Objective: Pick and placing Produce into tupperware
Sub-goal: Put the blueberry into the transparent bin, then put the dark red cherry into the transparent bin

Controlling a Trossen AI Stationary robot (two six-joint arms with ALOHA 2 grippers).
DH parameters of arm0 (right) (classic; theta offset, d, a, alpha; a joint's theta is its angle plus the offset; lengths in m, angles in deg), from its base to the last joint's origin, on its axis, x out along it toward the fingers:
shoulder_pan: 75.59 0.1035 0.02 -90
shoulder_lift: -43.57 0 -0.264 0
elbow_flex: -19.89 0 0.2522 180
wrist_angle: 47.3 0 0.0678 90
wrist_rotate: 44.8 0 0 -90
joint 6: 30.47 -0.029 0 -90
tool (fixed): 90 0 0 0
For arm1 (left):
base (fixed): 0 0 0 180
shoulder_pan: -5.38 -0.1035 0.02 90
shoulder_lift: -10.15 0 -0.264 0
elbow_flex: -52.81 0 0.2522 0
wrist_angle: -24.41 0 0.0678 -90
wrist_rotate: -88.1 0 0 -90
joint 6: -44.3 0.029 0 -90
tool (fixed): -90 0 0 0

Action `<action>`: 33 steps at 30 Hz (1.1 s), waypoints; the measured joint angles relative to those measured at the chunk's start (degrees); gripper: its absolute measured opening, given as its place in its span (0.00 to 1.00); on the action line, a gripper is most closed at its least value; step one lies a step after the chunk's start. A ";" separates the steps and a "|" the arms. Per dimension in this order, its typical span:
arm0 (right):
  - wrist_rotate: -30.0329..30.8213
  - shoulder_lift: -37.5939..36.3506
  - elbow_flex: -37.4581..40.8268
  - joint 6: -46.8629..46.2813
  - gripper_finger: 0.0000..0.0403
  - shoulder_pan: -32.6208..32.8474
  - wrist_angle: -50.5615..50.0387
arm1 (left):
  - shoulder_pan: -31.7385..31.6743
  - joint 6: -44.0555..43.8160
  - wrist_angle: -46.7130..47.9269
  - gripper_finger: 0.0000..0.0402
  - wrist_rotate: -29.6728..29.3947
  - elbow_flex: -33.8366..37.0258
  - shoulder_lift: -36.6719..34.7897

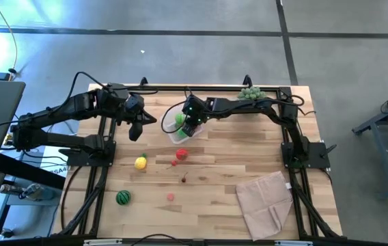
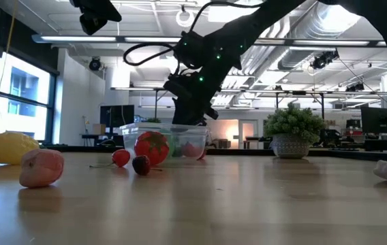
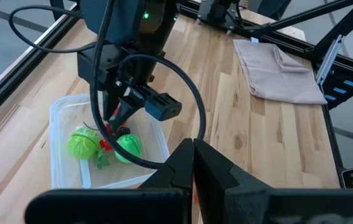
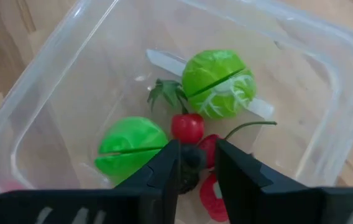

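Right gripper over the tupperware, left arm waiting with fingers clenched.

High view: the right gripper point(image 1: 188, 128) hangs over the clear tupperware point(image 1: 177, 134) near the table's point(image 1: 221, 191) far middle; the left gripper point(image 1: 138, 130) waits just beside it. A yellow fruit, tomato point(image 1: 182, 155), striped melon ball point(image 1: 123, 197) and beige cloth point(image 1: 266, 199) lie on the wood.
Low view: the tomato point(image 2: 152, 148) stands in front of the tub, two cherries point(image 2: 131, 162) and a peach-pink fruit point(image 2: 41, 168) nearer.
Left wrist view: the right gripper reaches down into the tub above two green rounds point(image 3: 83, 144).
Right wrist view: its fingers point(image 4: 164, 171) stand slightly parted around a dark berry point(image 4: 191, 158); whether they grasp it I cannot tell. Green rounds point(image 4: 219, 83) and red cherries point(image 4: 187, 127) lie inside.
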 joint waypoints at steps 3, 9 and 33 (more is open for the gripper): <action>0.03 0.00 0.00 0.63 0.28 -0.04 -0.02 | 0.00 0.00 0.00 0.00 0.00 0.00 0.00; -0.52 -0.15 0.02 2.78 0.32 0.00 0.63 | 0.00 0.00 0.00 0.00 0.00 0.00 -0.02; 23.18 -22.88 0.11 10.11 0.32 17.54 -1.22 | 0.00 0.00 0.01 0.00 0.00 0.00 -0.01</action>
